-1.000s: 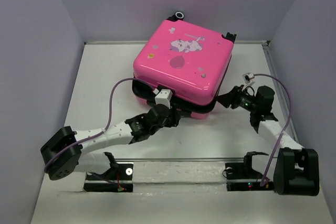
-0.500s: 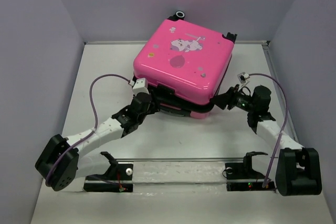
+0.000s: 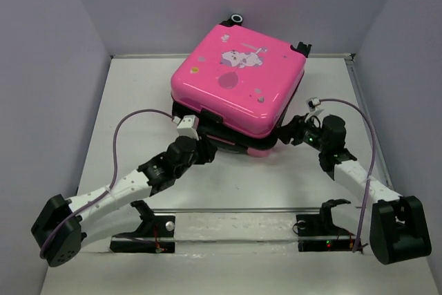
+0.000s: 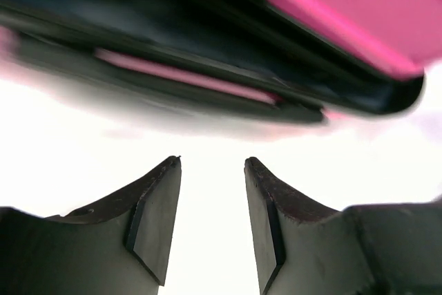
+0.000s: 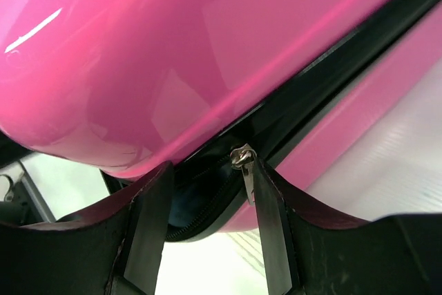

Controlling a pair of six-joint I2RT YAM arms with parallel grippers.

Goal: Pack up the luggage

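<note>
The hot-pink luggage (image 3: 238, 74) lies flat at the back middle of the table, print side up, its lid slightly ajar along the near edge, where dark lining shows. My left gripper (image 3: 207, 144) is open and empty just in front of the near-left edge; the left wrist view shows its gripper (image 4: 213, 170) below the blurred seam of the luggage (image 4: 345, 12). My right gripper (image 3: 291, 133) is open at the near-right corner. In the right wrist view the gripper (image 5: 210, 177) frames the open zip, and a metal zipper pull (image 5: 243, 160) rests against the right finger (image 5: 269, 226).
Grey walls (image 3: 48, 67) enclose the white table on three sides. A metal rail (image 3: 235, 211) with two black arm mounts runs along the near edge. Purple cables (image 3: 131, 126) loop above both arms.
My left gripper swung left along the near edge of the luggage, then back a little. My right gripper moved left onto the corner. The luggage shifted slightly left.
</note>
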